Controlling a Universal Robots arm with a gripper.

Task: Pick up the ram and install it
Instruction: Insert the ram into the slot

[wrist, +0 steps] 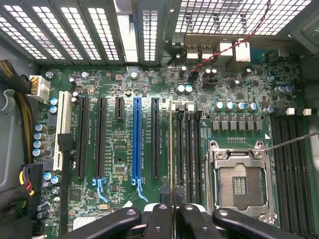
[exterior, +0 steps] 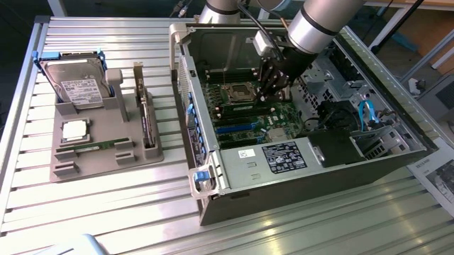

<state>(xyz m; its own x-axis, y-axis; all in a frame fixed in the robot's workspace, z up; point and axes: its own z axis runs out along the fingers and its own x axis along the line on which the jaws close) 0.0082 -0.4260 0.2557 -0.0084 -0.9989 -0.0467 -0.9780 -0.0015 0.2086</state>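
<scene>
**Operator:** Two sticks on site. Which one is mine?

**Spotter:** Work down from the big things. The computer case (exterior: 284,194) lies open, with your arm reaching into it. The green board (wrist: 117,149) sits flat under the wrist camera. Beside the processor socket (wrist: 240,184) runs a bank of black memory slots (wrist: 189,144). Your ram (wrist: 172,149) is in the air over the board. It shows edge-on as a thin line at the edge of that bank, on the side away from the socket.

**Operator:** And the gripper?

**Spotter:** Your gripper (wrist: 174,214) is pinching the ram by the edge nearest the wrist, fingers pressed onto both faces. The twin stick (exterior: 99,144) stands on edge in the grey tray (exterior: 71,171), well apart from the case.

**Operator:** What does seating turn on?

**Spotter:** Alignment, I'd judge. The ram's long axis runs parallel to the slots, and no twist shows between them. I cannot tell whether it stands exactly over a slot or just beside one.
</scene>
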